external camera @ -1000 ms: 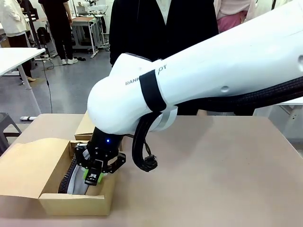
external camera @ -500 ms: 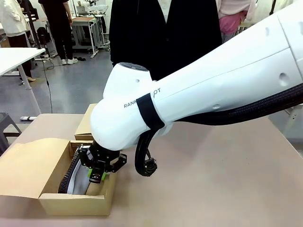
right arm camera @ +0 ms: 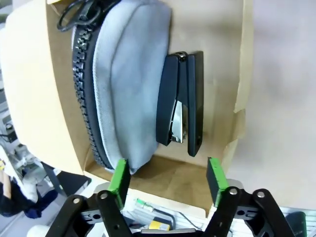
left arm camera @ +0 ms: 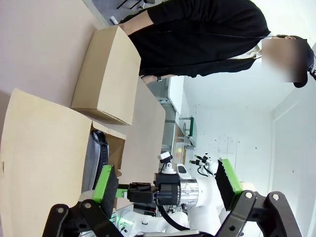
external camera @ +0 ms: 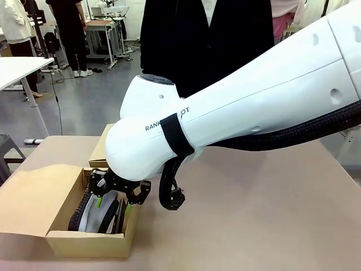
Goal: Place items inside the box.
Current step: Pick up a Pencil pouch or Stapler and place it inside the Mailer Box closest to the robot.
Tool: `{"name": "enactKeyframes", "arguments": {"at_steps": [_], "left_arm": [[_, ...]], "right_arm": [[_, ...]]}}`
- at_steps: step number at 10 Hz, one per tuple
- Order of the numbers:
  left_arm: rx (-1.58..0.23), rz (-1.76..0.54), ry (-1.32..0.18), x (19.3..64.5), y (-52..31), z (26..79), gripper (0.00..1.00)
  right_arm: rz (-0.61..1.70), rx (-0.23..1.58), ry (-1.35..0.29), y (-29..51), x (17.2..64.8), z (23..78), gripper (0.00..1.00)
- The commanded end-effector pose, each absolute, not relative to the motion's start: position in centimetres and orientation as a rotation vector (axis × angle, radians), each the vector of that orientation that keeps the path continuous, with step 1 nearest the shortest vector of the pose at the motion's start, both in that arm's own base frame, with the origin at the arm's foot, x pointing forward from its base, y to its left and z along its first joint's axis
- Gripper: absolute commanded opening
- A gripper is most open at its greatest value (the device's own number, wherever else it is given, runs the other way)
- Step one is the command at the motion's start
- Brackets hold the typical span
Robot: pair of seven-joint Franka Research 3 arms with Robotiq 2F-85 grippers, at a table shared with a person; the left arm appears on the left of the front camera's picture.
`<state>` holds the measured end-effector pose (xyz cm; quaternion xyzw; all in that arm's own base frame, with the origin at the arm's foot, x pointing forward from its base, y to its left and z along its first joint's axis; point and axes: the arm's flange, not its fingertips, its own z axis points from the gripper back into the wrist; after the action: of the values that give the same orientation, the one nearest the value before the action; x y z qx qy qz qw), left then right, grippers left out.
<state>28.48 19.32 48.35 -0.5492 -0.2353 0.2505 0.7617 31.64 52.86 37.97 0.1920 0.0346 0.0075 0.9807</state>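
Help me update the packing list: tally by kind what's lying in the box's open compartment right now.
grey zip pouch: 1
black stapler: 1
Total: 2

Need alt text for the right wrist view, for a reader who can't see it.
The open right claw hangs over one compartment of a brown cardboard box. Inside lie a grey zip pouch and, right beside it, a black stapler, lengthwise along the pouch. Neither item is between the claw's fingers.
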Motion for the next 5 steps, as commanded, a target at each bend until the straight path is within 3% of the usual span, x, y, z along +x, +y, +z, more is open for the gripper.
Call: {"name": "enactKeyframes", "arguments": {"at_steps": [1,5], "left_arm": [[-1.203,0.531,-0.523,28.1,19.0,48.2,1.00],[-1.203,0.531,-0.523,28.1,19.0,48.2,1.00]], "right_arm": [[0.003,0.393,0.021,52.7,31.4,38.4,1.00],[0.096,0.473,0.098,49.2,32.5,40.4,1.00]]}}
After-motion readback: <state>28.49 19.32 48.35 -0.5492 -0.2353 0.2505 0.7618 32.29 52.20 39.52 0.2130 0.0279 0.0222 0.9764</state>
